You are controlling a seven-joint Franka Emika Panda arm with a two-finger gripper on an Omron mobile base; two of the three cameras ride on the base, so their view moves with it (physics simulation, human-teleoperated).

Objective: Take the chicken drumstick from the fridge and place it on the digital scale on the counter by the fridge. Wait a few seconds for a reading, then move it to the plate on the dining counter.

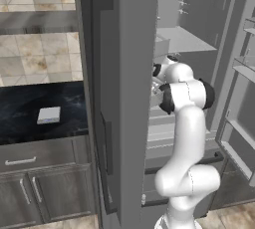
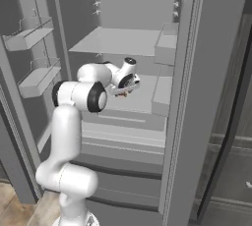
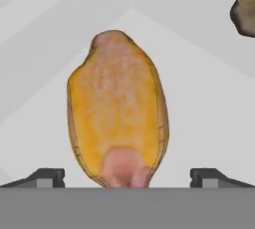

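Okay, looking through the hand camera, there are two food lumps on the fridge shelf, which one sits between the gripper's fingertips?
The chicken drumstick, the big golden-orange piece centred between the open gripper tips. The darker brown lump sits off at the upper right edge.

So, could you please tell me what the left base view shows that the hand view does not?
The left base view alone takes in the digital scale lying on the black counter beside the fridge, and the robot's arm reaching inside. The hand view alone gives the chicken drumstick lying between the open gripper tips, plus a brown lump at its upper right. Both share the pale grey fridge interior.
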